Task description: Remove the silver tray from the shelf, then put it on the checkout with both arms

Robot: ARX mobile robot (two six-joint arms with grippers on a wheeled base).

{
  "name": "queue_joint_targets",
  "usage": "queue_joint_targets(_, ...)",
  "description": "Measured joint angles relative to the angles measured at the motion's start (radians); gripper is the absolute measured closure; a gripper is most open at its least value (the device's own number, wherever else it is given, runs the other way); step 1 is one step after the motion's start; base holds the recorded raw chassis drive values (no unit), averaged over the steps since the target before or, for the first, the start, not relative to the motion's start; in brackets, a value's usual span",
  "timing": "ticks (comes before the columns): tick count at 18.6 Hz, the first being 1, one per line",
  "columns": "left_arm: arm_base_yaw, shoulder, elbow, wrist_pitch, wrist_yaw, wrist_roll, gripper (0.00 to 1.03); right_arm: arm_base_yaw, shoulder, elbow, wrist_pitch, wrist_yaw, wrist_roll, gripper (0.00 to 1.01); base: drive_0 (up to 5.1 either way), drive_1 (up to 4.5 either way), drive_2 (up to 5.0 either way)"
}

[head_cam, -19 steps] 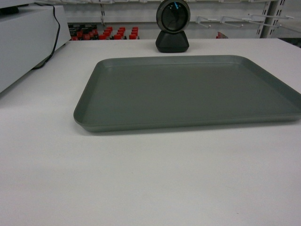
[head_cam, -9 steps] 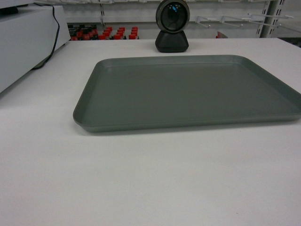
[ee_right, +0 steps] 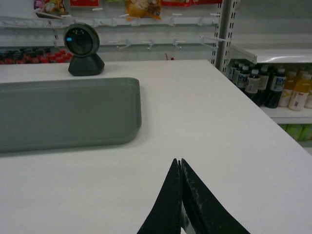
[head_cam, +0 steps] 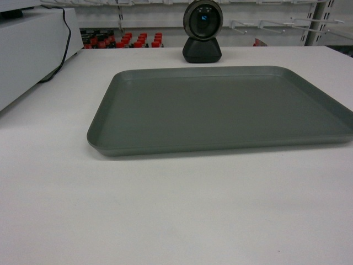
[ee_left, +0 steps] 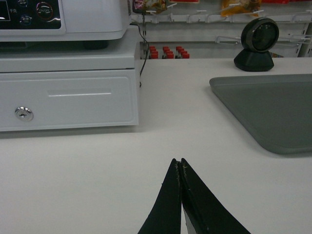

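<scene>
Silver tray lies flat on white desk, i.e. checkout, in front of round scanner. Left pincer tips together, empty, above desk well left of tray. Right pincer likewise together, empty, right of tray. We judge placement done; best now: keep both arms clear, lift away level, avoid nudging rim.

Head faces tray closely; wrists flank it.

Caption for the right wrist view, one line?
Right gripper shut and empty above the checkout, silver tray lying flat to its left.
</scene>
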Motion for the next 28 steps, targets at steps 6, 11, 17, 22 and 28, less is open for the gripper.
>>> queue_joint_targets(6,0.0,0.0,0.0,0.0,0.0,0.0,1.01,0.0,-0.002,0.0,0.005,-0.001,0.0,0.99,0.0,0.0,0.0)
queue_joint_targets(11,0.0,0.0,0.0,0.0,0.0,0.0,0.64,0.0,-0.001,0.0,0.005,-0.001,-0.001,0.54,0.0,0.0,0.0)
queue_joint_targets(17,0.0,0.0,0.0,0.0,0.0,0.0,0.05,0.0,-0.002,0.0,0.005,0.0,0.0,0.03,0.0,0.0,0.0)
queue_joint_targets(22,0.0,0.0,0.0,0.0,0.0,0.0,0.05,0.0,-0.001,0.0,0.005,0.0,0.0,0.03,0.0,0.0,0.0)
queue_joint_targets(28,0.0,0.0,0.0,-0.002,0.0,0.0,0.05,0.0,-0.001,0.0,0.003,0.0,-0.001,0.03,0.0,-1.4,1.3)
